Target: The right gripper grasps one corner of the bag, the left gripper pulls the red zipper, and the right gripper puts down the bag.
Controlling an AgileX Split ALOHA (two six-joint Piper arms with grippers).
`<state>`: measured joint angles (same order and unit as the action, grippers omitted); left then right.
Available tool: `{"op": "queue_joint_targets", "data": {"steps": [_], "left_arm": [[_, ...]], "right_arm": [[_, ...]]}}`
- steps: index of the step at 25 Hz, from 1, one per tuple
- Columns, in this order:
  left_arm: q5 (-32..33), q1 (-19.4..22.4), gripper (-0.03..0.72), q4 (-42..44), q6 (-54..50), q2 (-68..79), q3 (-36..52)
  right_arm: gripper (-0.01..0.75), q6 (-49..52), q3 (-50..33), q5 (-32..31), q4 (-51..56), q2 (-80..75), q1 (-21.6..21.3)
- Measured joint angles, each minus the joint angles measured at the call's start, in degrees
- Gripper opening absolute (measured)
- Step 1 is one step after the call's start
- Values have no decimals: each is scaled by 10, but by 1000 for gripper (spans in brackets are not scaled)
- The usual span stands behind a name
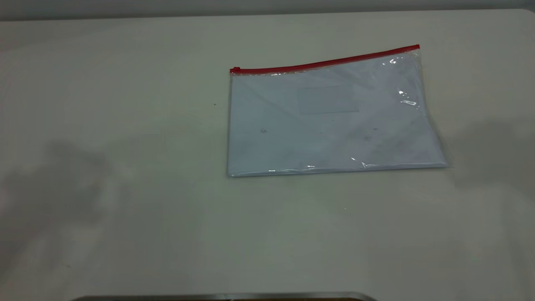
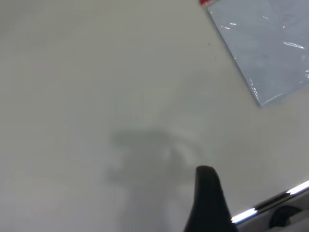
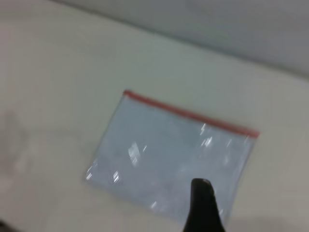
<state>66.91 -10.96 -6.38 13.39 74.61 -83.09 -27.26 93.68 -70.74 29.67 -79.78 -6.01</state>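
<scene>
The bag lies flat on the table right of centre, clear plastic with white paper inside. The red zipper runs along its far long edge, with the slider tab at the left end. The corner of the bag is where the strip ends at the right. Neither gripper appears in the exterior view. My left gripper hangs above bare table, well apart from the bag. My right gripper is high up, off to the side of the bag.
The pale table carries arm shadows at the left and right. A metal strip runs along the near edge; it also shows in the left wrist view.
</scene>
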Motion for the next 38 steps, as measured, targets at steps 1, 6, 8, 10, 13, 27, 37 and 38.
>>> {"op": "queue_joint_targets", "data": {"steps": [1, 6, 8, 10, 13, 27, 37, 38], "left_arm": [[0, 0, 583, 4, -9, -15, 13], [0, 0, 584, 17, -26, -135, 104], [0, 0, 584, 16, -28, -192, 139], [0, 0, 584, 7, -28, -245, 176], [0, 0, 584, 4, -29, -320, 238], [0, 0, 584, 20, -61, -578, 478], [0, 0, 585, 43, -97, -612, 526], [0, 0, 585, 43, -97, -612, 526]], "right_arm": [[592, 8, -29, 0, 0, 17, 0], [592, 18, -185, 0, -1, 113, 0], [592, 17, -239, 0, 0, 155, 0], [592, 15, -288, 0, 1, 191, 0], [592, 8, -339, 0, 4, 245, 0], [592, -46, -493, 17, 38, 521, 0], [592, 11, -587, 18, -61, 695, 0], [592, 23, -594, 17, -81, 706, 0]]}}
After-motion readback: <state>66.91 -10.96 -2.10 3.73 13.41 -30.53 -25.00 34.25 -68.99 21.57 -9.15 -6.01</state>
